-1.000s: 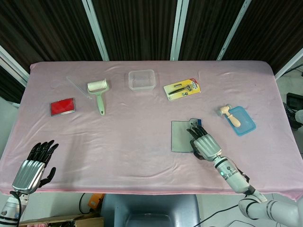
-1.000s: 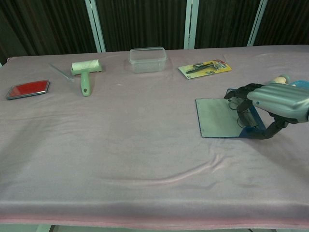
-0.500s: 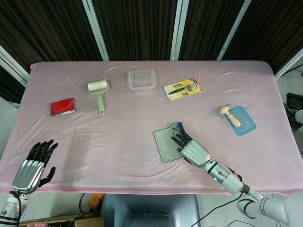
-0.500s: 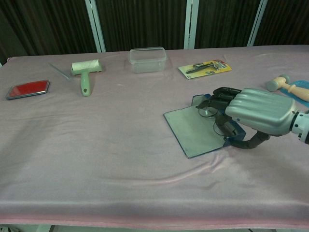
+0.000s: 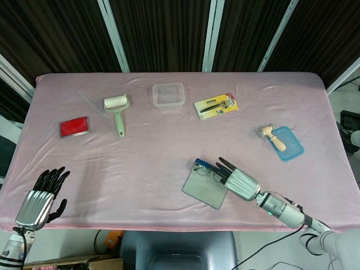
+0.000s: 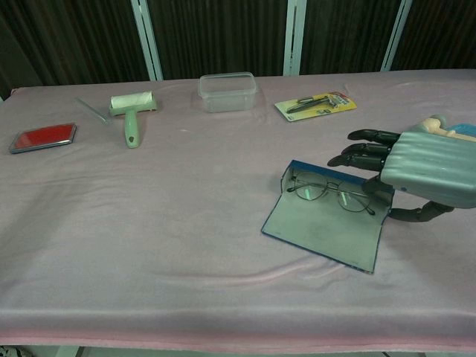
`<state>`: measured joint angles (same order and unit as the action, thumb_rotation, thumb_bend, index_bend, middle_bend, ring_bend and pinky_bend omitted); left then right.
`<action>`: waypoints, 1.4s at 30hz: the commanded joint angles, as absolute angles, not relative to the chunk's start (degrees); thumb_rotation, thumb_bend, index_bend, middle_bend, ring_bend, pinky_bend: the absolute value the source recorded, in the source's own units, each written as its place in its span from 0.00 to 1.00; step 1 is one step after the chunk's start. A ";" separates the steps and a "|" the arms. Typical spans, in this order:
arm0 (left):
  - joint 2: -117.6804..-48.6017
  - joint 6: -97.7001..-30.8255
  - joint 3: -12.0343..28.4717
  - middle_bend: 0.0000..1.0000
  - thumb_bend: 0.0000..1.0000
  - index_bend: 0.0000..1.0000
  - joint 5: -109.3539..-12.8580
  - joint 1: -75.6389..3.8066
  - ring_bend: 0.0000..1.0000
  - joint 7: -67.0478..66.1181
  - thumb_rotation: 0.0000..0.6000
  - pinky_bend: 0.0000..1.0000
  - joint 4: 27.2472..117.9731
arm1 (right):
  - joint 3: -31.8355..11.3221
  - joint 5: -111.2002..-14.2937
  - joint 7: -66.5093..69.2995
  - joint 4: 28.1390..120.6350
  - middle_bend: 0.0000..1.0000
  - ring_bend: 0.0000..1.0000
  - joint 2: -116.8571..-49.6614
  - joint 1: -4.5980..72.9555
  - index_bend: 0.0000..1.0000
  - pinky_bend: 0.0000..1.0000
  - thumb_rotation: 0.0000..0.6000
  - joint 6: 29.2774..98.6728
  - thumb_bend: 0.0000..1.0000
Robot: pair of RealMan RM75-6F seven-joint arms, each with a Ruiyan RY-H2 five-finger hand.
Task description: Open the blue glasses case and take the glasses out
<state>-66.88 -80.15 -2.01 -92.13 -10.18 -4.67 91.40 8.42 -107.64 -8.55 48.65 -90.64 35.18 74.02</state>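
Right hand (image 6: 424, 167) is at the right end of the blue glasses case (image 6: 327, 230), fingers (image 6: 364, 149) stretched out and apart over the case's far edge, gripping nothing as far as I can tell. Left hand (image 5: 39, 199) hangs off the near left corner of the worktop (image 5: 140, 163), fingers spread, empty.

Case is on the pink cloth, centre-right near the front edge, lid flat open toward the robot. Glasses (image 6: 331, 195) sit exposed in the tray along the back wall, lenses up, folded, just beside the right fingertips.

Handling, my read:
- thin wire frame, light, bends easily; lenses likely to smudge or scratch
- pinch at the bridge or the right rim, not across the lenses
- case looks light and loose on the cloth, so it may slide or lift with the glasses; hold the lid flap down or lift slowly
- tray wall is low, little room to get fingers under the frame
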 commanded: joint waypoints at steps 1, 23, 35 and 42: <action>-67.06 -79.77 -1.97 0.00 0.44 0.00 -91.83 -10.30 0.00 -5.06 1.00 0.05 91.47 | 7.45 -106.14 -6.31 44.20 0.20 0.16 -91.64 35.26 0.68 0.00 1.00 73.54 0.45; -67.21 -79.41 -1.90 0.00 0.44 0.00 -91.38 -10.42 0.00 -5.55 1.00 0.06 91.72 | -0.62 -91.87 15.15 52.47 0.13 0.08 -86.27 38.42 0.29 0.00 1.00 61.15 0.21; -66.87 -79.08 -1.96 0.00 0.44 0.00 -91.35 -10.62 0.00 -4.62 1.00 0.05 91.56 | -8.32 -77.11 -0.52 60.86 0.13 0.07 -89.30 46.39 0.52 0.00 1.00 43.25 0.40; -66.66 -79.42 -1.91 0.00 0.44 0.00 -91.57 -10.60 0.00 -3.82 1.00 0.06 91.34 | -9.49 -72.83 -6.15 60.41 0.13 0.07 -90.83 47.38 0.56 0.00 1.00 41.59 0.47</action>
<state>-66.67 -79.44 -1.92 -91.57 -10.59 -3.83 91.35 -9.06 -73.57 -5.57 60.27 -90.50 47.00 42.19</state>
